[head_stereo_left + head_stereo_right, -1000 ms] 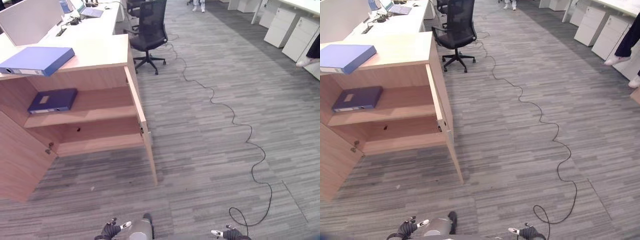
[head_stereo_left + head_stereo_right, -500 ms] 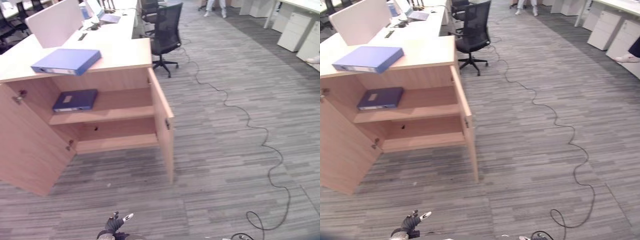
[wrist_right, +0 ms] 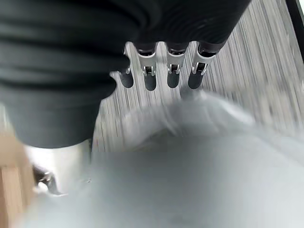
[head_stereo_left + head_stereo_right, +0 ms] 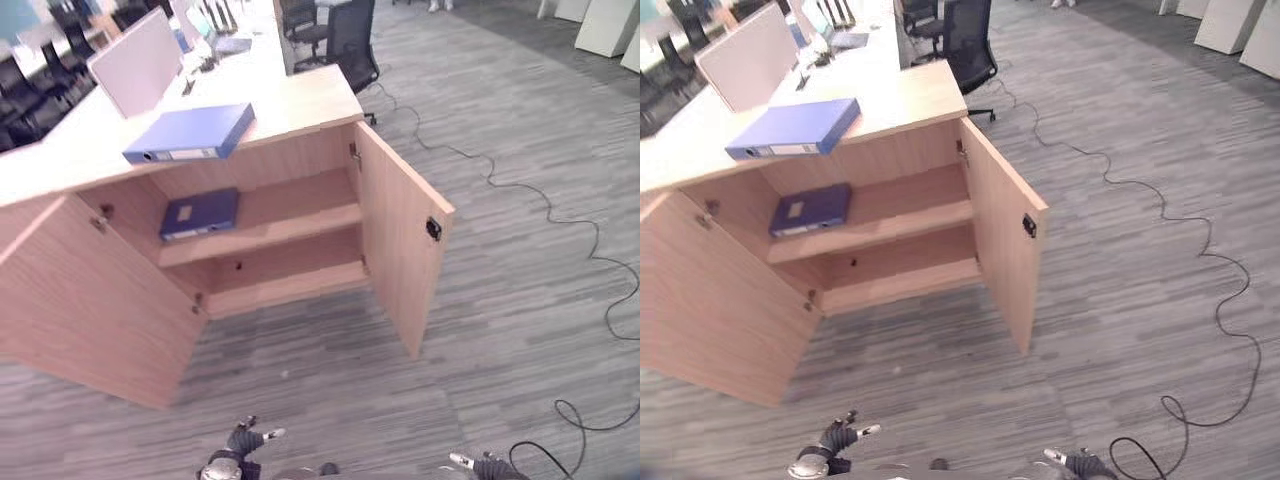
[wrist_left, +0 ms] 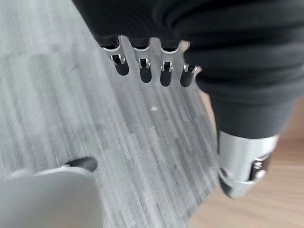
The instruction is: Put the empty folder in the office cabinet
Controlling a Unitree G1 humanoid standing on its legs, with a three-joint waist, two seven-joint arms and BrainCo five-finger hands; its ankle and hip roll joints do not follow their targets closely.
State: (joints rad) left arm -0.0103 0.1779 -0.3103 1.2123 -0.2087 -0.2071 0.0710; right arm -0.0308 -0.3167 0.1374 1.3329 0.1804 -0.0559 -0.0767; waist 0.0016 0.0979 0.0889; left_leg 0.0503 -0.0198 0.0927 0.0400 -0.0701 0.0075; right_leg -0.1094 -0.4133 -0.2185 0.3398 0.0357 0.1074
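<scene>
A light blue folder (image 4: 190, 133) lies flat on top of the wooden office cabinet (image 4: 300, 105), near its front edge. A dark blue folder (image 4: 200, 213) lies on the cabinet's upper shelf, at the left. Both cabinet doors stand wide open, and the lower shelf (image 4: 290, 285) is bare. My left hand (image 4: 240, 443) hangs low over the carpet, well short of the cabinet, its fingers (image 5: 145, 71) straight and holding nothing. My right hand (image 4: 480, 464) hangs low on the other side, its fingers (image 3: 149, 76) straight too and nothing in them.
The left door (image 4: 90, 300) and the right door (image 4: 400, 230) jut out over the grey carpet. A black office chair (image 4: 350, 40) stands behind the cabinet. A white partition (image 4: 135, 70) and a laptop (image 4: 225, 42) sit on the desk beyond.
The whole picture has shifted, so the camera has turned towards the cabinet, which now sits nearer the middle. The folders and doors have not moved. Both hands stay low.
</scene>
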